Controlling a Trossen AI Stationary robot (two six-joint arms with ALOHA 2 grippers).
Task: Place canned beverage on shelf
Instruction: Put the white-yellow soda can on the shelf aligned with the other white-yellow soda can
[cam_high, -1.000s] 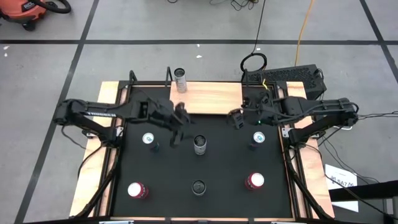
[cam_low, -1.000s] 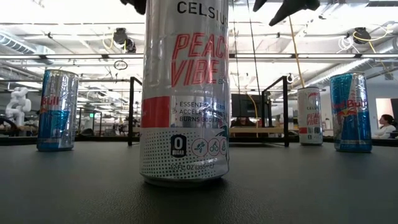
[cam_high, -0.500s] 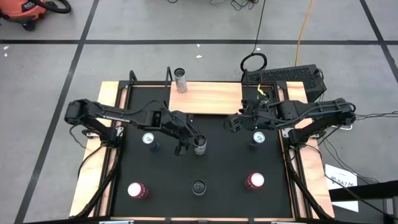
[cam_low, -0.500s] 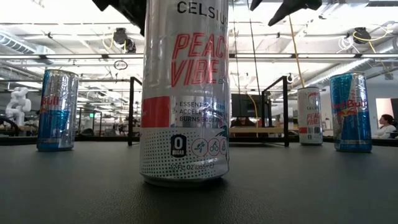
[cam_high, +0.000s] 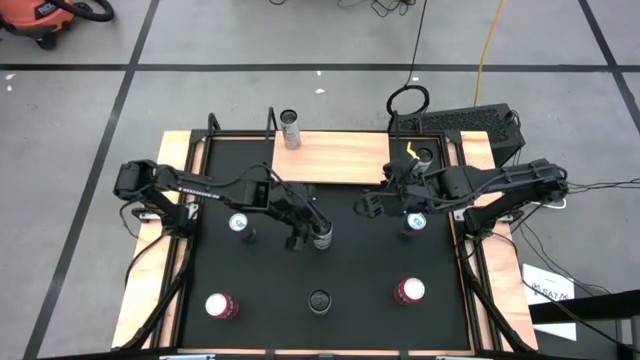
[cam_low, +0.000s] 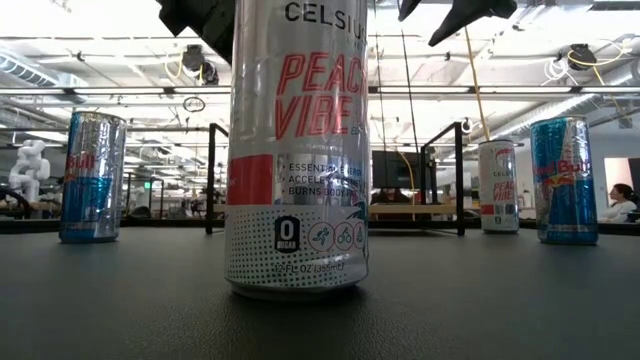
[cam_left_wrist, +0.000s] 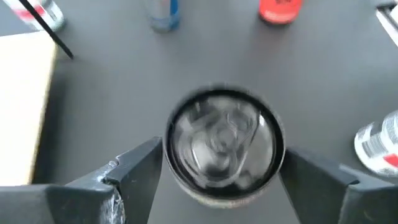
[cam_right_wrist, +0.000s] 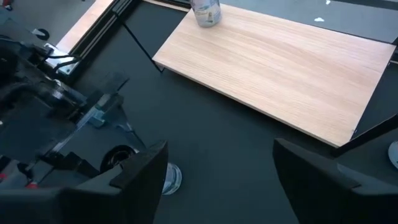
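A silver can (cam_high: 321, 235) stands upright on its base at the middle of the black tabletop; its top shows in the left wrist view (cam_left_wrist: 221, 149). My left gripper (cam_high: 305, 236) is open, and its fingers stand on either side of this can's upper part with narrow gaps, as the left wrist view (cam_left_wrist: 221, 167) shows. My right gripper (cam_high: 366, 205) is open and empty, above the table to the can's right. The shelf (cam_high: 345, 157), a light-wood board, lies at the far edge, and another silver can (cam_high: 290, 128) stands at its left end. Both also show in the right wrist view: the shelf (cam_right_wrist: 280, 68) and the can on it (cam_right_wrist: 206, 12).
Two blue-topped cans (cam_high: 240, 223) (cam_high: 415, 221) stand left and right of the middle. Two red cans (cam_high: 220, 306) (cam_high: 408, 291) and a silver Celsius can (cam_high: 319, 300) stand near the front edge. The Celsius can fills the low view (cam_low: 295, 150). Black frame rails (cam_high: 210, 130) flank the shelf.
My left gripper has moved toward the table's right and near edge and gone down to the middle can; its open fingers now stand on either side of the can. My right gripper has drifted a little toward the table's left and near edge. The cans have stayed in place.
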